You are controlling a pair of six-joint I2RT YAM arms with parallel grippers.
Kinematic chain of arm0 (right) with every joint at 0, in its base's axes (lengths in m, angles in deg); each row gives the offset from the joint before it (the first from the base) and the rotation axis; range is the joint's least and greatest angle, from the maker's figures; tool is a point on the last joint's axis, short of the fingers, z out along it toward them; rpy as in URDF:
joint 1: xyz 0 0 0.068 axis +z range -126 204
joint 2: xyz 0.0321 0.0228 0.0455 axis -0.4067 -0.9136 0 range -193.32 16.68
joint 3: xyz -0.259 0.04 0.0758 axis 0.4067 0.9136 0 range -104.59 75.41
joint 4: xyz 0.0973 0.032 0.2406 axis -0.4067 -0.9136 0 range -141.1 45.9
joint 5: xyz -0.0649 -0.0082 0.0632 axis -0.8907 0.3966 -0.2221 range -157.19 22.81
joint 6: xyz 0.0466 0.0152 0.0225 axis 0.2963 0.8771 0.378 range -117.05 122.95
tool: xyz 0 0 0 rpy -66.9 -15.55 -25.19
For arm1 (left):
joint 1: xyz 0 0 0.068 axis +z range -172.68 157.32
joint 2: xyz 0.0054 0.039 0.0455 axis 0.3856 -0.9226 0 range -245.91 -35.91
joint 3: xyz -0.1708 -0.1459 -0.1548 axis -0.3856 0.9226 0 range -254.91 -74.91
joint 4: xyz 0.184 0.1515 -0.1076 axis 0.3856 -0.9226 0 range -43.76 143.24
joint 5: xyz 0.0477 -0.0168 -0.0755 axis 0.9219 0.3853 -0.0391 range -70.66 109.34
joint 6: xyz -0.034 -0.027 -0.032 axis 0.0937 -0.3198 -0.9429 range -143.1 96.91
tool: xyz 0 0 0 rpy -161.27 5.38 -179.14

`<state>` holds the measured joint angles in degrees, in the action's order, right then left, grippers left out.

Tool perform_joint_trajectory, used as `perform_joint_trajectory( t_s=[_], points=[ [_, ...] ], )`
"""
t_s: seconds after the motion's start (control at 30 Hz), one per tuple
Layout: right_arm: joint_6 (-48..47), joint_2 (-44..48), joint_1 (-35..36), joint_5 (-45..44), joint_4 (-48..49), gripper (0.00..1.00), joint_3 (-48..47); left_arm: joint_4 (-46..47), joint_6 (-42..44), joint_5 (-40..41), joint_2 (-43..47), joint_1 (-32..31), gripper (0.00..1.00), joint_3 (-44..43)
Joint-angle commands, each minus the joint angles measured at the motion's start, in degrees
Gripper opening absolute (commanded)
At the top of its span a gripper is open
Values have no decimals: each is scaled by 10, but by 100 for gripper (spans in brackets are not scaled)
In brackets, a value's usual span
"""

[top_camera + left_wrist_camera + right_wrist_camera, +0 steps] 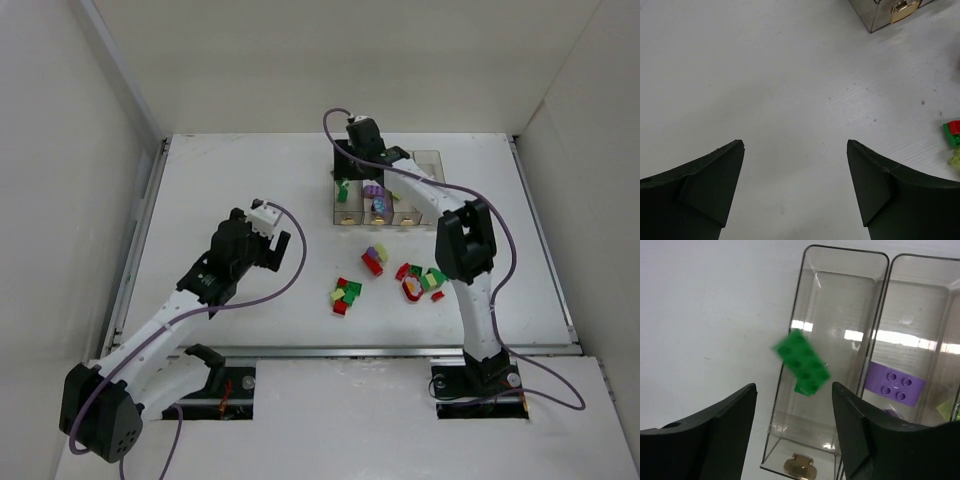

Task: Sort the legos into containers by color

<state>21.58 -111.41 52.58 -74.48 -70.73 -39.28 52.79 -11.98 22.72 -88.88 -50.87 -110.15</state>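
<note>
My right gripper (pixel 794 385) is open above the leftmost clear bin (pixel 840 300). A green lego (pixel 802 362), blurred and tilted, is between and just beyond my fingertips, free of both, over that bin's left wall. A purple lego (pixel 894 385) lies in the second bin (pixel 920 300). In the top view the right gripper (pixel 352 162) is over the row of bins (pixel 420 158). Loose green, red, purple and pale yellow-green legos (pixel 346 295) lie mid-table. My left gripper (pixel 795 142) is open and empty over bare table.
A brass latch (pixel 800 465) marks the near end of the leftmost bin. More loose legos (pixel 420 282) lie by the right arm. In the left wrist view a bin corner (pixel 875 15) is top right and a red and green lego (pixel 952 129) is at the right edge.
</note>
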Motion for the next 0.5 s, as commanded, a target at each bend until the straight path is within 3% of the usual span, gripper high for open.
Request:
perform_joint_trajectory(
  t_s=[0.0, 0.07, 0.27, 0.47],
  points=[
    [-17, 13, 5, 23, -17, 68, -37, 37, 7, 15, -5, 8, 81, -3],
    [-17, 25, 5, -2, -18, 76, -37, 37, 8, 15, -6, 8, 81, -3],
    [-22, 133, 26, -40, -24, 76, 59, 37, 8, 22, 0, 8, 81, -3],
    [-69, 260, 89, -1, -38, 71, 262, 37, -8, 11, 19, 8, 81, 3]
  ],
)
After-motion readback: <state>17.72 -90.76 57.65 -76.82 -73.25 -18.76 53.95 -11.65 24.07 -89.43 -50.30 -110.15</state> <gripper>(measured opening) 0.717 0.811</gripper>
